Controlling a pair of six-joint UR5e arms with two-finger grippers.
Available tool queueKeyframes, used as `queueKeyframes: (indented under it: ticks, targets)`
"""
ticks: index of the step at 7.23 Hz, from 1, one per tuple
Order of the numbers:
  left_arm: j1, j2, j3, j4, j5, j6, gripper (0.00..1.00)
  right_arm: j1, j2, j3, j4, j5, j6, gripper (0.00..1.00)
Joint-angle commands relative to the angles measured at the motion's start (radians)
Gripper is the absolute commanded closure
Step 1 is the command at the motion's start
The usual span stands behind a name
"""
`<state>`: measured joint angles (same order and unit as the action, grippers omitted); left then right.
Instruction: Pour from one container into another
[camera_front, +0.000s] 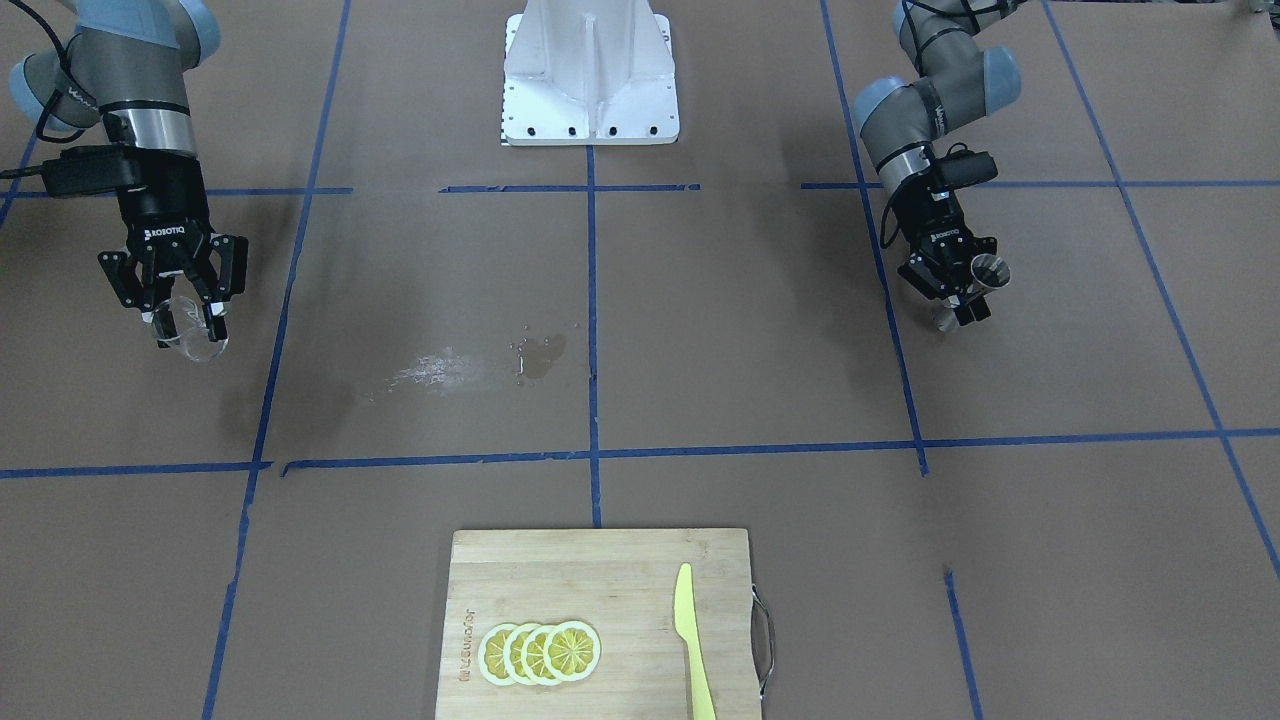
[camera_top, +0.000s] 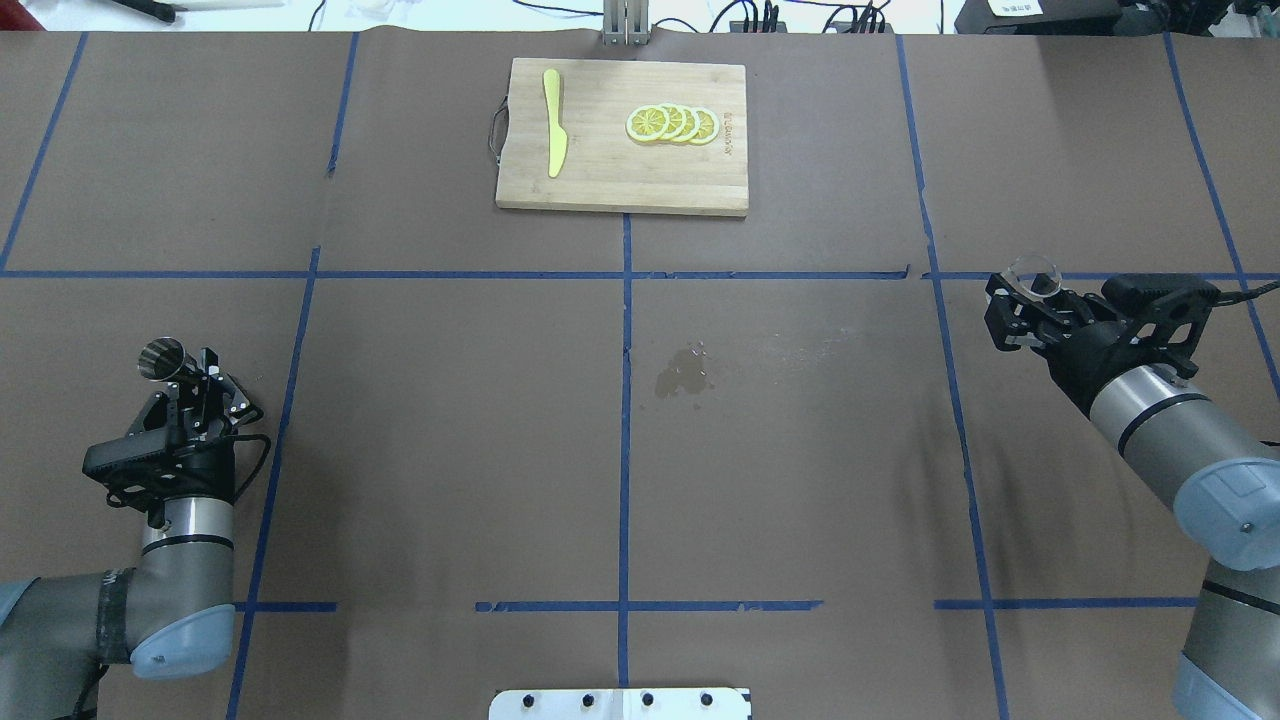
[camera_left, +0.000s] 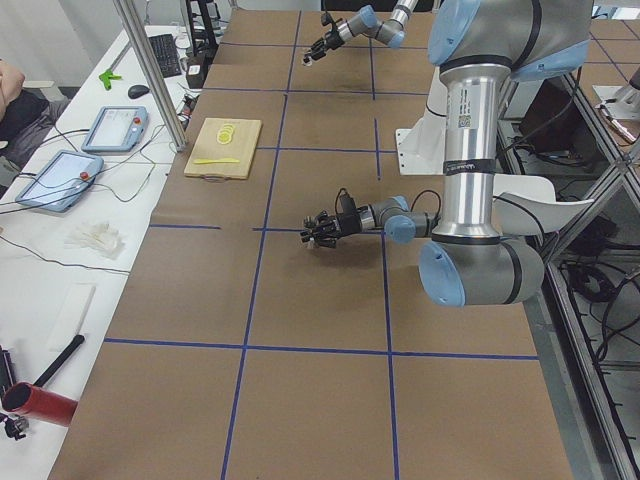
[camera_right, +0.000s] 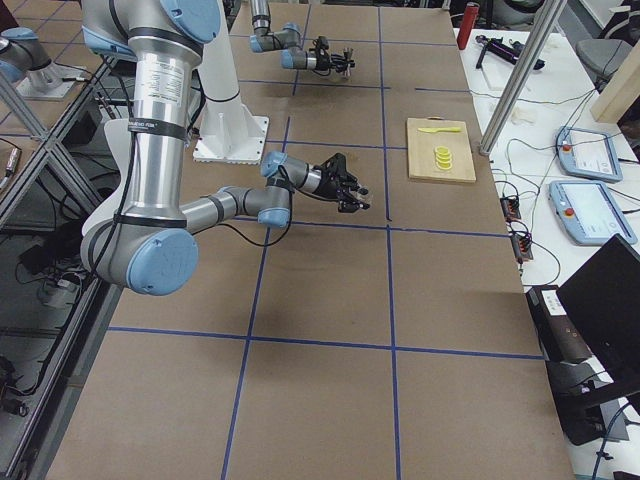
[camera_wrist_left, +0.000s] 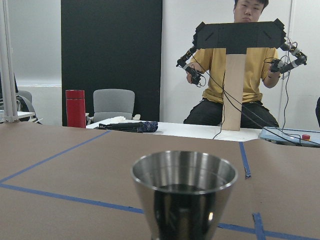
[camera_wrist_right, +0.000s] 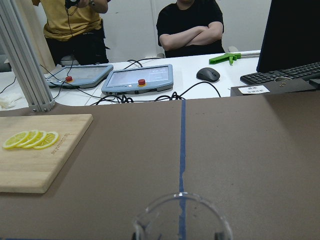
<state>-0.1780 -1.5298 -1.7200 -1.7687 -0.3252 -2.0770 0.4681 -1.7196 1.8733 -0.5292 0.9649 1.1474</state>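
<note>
Only a spill lies between left tool and right tool.

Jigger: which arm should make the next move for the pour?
Left, probably. The left gripper holds the jigger, so it has to do the tipping. The right gripper only holds the glass cup as receiver. They are far apart and must meet first.
</note>
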Motion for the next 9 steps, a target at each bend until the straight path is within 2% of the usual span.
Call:
queueKeyframes:
  ticks: [1,6,9]
  targets:
    - [0.003,-0.006,0.002,0.0,0.0,0.0,0.68,0.0,0.0,0.0,0.002,0.0,0.0,1.0]
    - [0.005,-0.013,0.014,0.0,-0.002,0.0,0.64,0.0,0.0,-0.002,0.002,0.0,0.0,1.0]
    - [0.005,-0.013,0.014,0.0,0.0,0.0,0.57,0.0,0.0,-0.002,0.002,0.0,0.0,1.0]
